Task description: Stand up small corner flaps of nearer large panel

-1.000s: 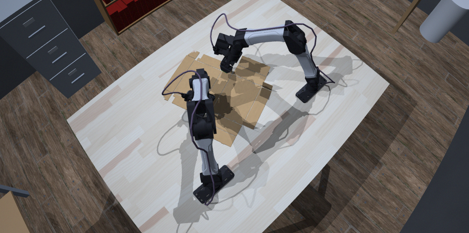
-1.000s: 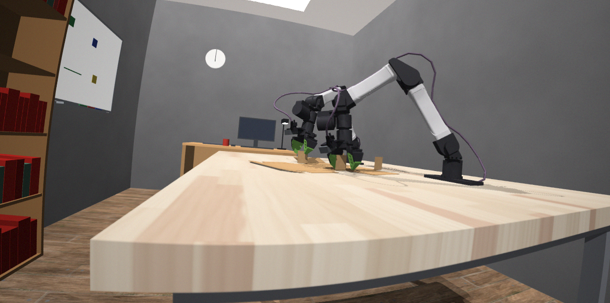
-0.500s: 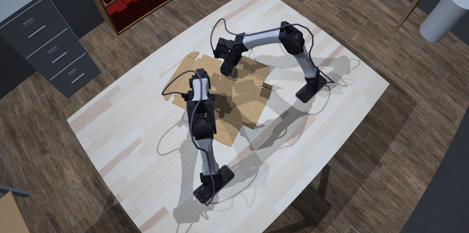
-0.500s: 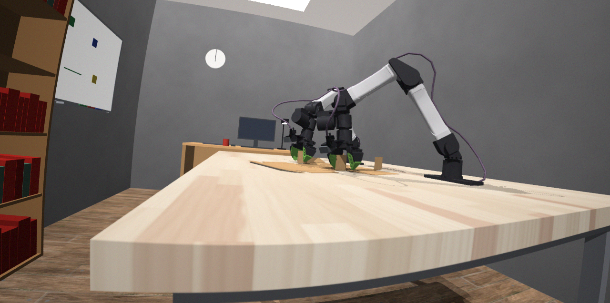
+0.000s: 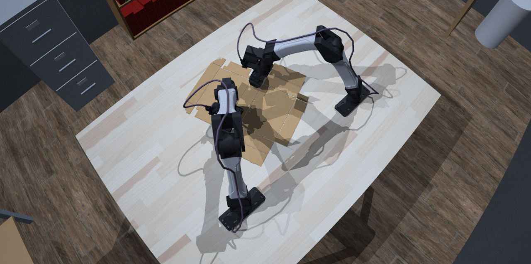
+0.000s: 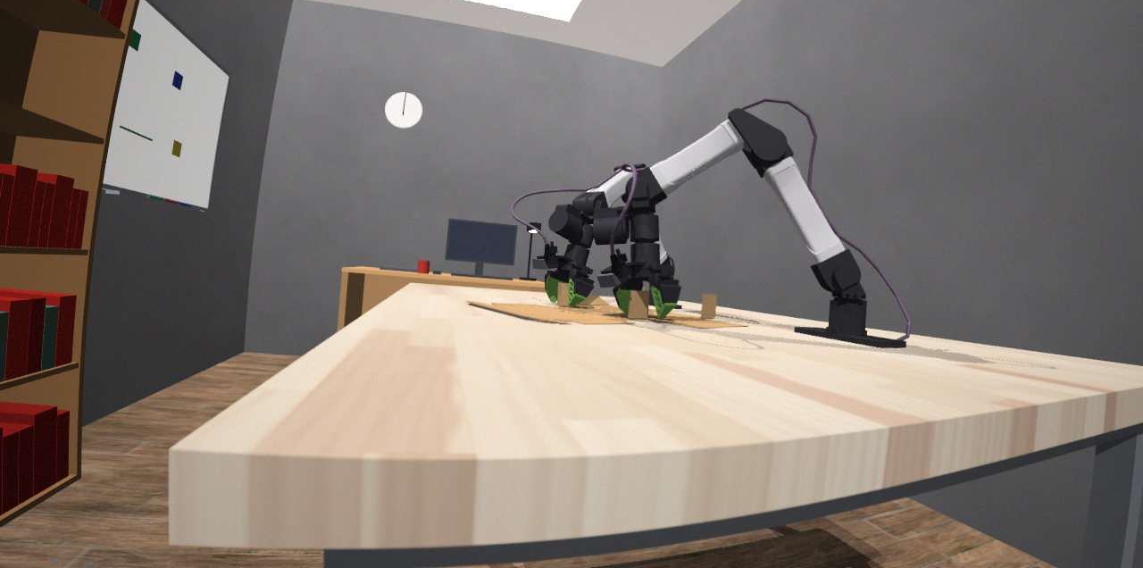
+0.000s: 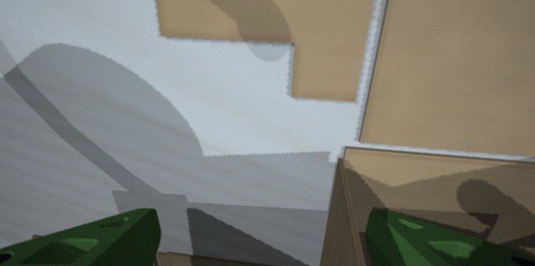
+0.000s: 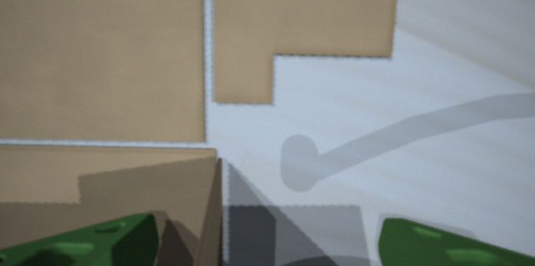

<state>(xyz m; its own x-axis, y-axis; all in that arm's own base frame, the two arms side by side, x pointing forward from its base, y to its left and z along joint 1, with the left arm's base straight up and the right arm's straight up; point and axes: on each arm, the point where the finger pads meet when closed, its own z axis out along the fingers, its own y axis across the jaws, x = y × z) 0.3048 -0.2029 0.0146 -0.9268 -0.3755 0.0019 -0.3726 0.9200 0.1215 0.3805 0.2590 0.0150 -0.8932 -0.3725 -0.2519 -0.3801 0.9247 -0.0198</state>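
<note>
Exterior view shows the paper box (image 5: 282, 108) (image 6: 551, 313) (image 7: 451, 48) (image 8: 104, 57), which lies mostly flat on the table (image 5: 148, 132) (image 6: 639, 405) (image 7: 251, 124) (image 8: 355, 132). The left arm (image 5: 228, 143) (image 6: 787, 188) reaches over one side of the box, and the right arm (image 5: 297, 45) (image 6: 615, 185) reaches over its other side. Left gripper (image 6: 641, 307) (image 7: 263, 234) is low above the side edge of the box, with fingers spread and pinching nothing. One small flap (image 6: 638, 304) (image 7: 343, 220) stands about upright in the gap between these fingers; if it touches one of them, I cannot tell. Right gripper (image 5: 256, 80) (image 6: 563, 293) (image 8: 269, 237) is low at the opposite edge of the box, also spread and with nothing pinched. Another flap (image 6: 563, 293) (image 8: 213, 220) rises between its fingers, seen nearly edge-on in the right wrist view. Third flap (image 6: 708, 306) stands upright at the robot's side of the box, apart from both grippers. About the fourth flap, I cannot tell surely how it stands. The large panels of the box, away from the robot, lie flat.
</note>
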